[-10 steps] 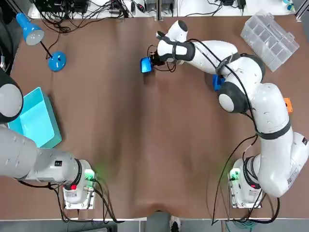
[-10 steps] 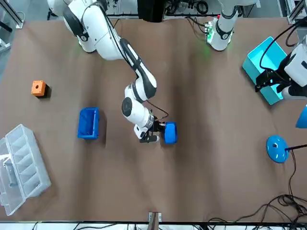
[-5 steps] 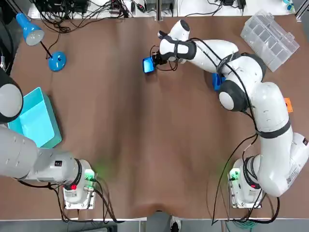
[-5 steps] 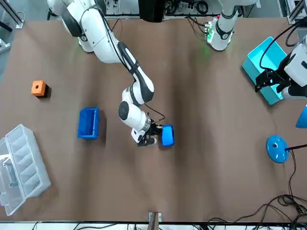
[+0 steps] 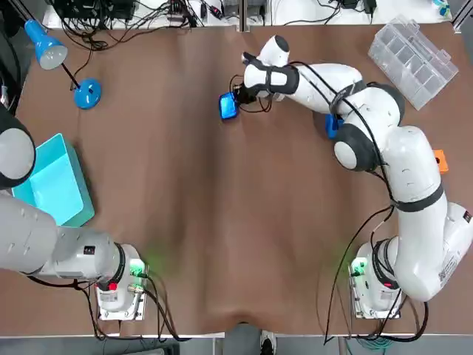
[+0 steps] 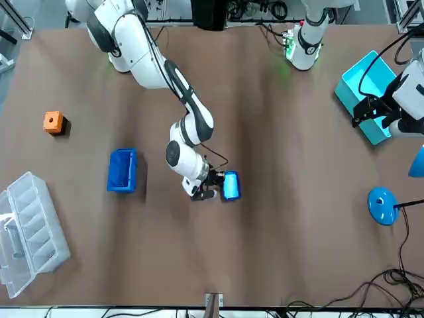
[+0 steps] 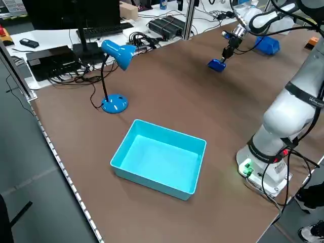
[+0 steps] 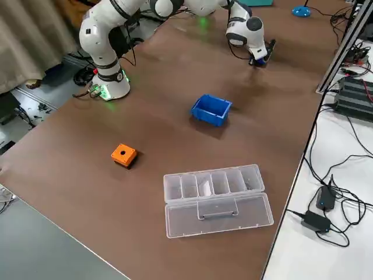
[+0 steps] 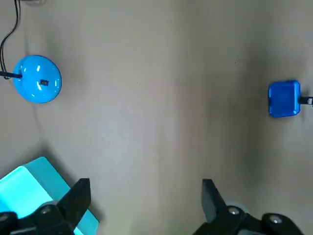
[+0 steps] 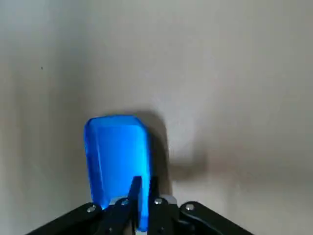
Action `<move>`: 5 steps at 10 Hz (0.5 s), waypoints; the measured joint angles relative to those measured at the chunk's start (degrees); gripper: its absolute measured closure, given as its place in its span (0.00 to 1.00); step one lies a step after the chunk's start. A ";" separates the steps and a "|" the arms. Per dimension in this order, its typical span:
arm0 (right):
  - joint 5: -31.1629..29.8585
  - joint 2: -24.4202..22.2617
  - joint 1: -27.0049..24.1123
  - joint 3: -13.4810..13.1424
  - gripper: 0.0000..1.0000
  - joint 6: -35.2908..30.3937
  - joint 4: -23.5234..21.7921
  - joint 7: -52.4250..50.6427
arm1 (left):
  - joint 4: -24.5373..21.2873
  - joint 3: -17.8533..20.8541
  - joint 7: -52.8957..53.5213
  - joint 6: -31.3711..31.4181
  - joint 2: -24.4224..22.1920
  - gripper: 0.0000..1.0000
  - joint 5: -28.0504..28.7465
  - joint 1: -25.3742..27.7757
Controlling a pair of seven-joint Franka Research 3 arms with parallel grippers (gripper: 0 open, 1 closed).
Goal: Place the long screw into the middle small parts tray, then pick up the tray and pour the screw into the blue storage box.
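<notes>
- Top view: brown surface (image 5: 222, 222), faintly rippled. The right arm reaches to the far middle, where the right gripper (image 5: 241, 99) is clamped on one end of the small parts tray (image 5: 228, 106). Light blue storage box (image 5: 52, 185) at the left edge, blue desk lamp (image 5: 87, 94) beyond it. Clear compartment case (image 5: 410, 52) in the far right corner, orange cube (image 5: 441, 160) at the right edge. Tangled cables (image 5: 148, 15) run along the far edge.
- Front view: dark blue bin (image 6: 122, 170) stands well apart from the tray, on the robot's right half. The left gripper (image 6: 364, 118) hangs above the far end of the light blue storage box.
- Left side view: past the surface's far edge, a white bench (image 7: 50, 38) carries a black keyboard (image 7: 104, 31), black equipment boxes and more cables. Grey floor (image 7: 30, 202) below.
- Right side view: beige curtain (image 8: 29, 41) behind the right arm's base. The same white bench (image 8: 303, 245) along the far edge holds a power adapter (image 8: 317, 220) and leads. The compartment case lies with its lid folded open.
- Left wrist view: left gripper fingers (image 9: 78, 196) spread wide, nothing between them. The storage box corner sits just beside one finger.
- Right wrist view: right gripper fingers (image 10: 133, 191) pinched narrow on the tray's end wall. The tray's shadow falls beside it. Contact with the surface cannot be told. The long screw cannot be made out in any view.
</notes>
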 joint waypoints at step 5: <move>-2.61 -3.11 -3.64 -2.67 0.48 -9.58 0.74 -4.17 | 0.00 0.00 0.00 0.00 0.00 0.00 0.00 0.00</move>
